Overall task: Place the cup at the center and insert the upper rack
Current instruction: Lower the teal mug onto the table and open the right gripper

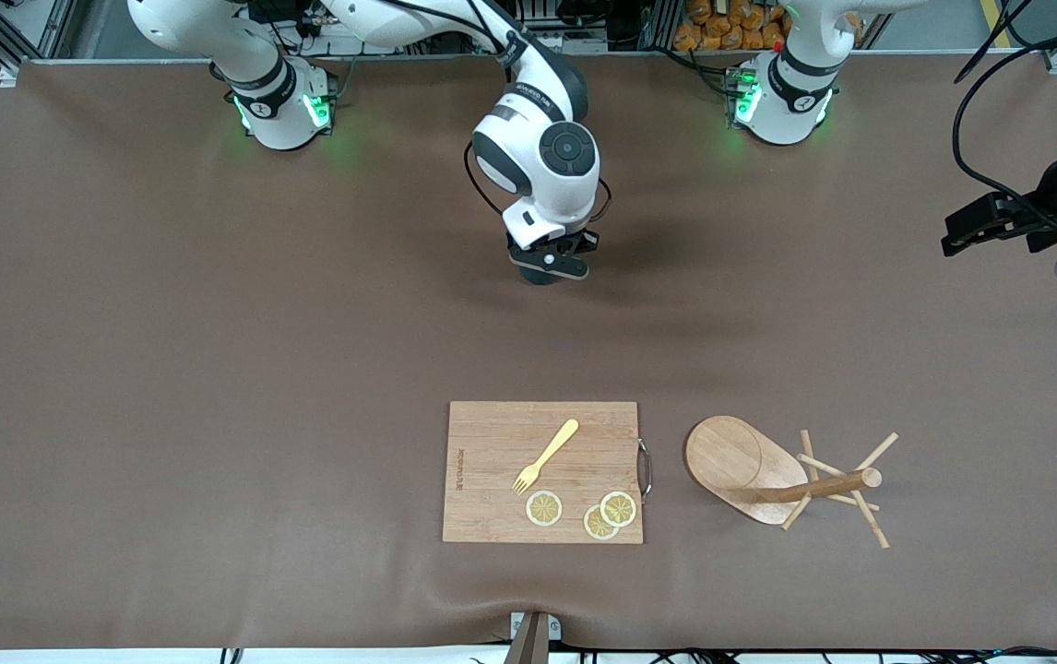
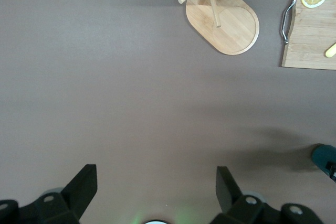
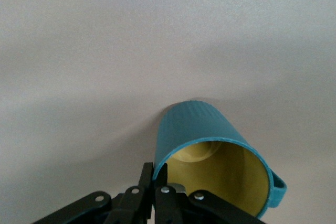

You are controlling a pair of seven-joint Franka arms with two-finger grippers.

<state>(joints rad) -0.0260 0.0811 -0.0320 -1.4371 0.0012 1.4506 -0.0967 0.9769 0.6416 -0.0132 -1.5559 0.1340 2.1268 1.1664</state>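
the brown worktop [image 1: 215, 369] carries everything. the right arm reaches from its base to the middle of the worktop, where the right gripper [image 1: 549, 265] hangs low over the bare surface; in the right wrist view its fingers [image 3: 157, 179] are pinched shut on the rim of the teal cup [image 3: 210, 156], one finger inside and one outside. the cup is tilted, its yellowish inside facing the wrist camera and its loop handle off to one side. the left arm waits at its own end of the worktop, with the left gripper [image 1: 990, 226] up in the air and its fingers [image 2: 84, 184] spread wide apart, holding nothing.

nearer the front camera lies a rectangular wooden cutting board [image 1: 482, 516] with a metal handle. just beside it, toward the left arm's end, the wooden mug tree [image 1: 731, 461] stands upright on its base, post and pegs pointing up. on the board rest a yellow fork [image 1: 545, 456] and three lemon slices [image 1: 544, 508].
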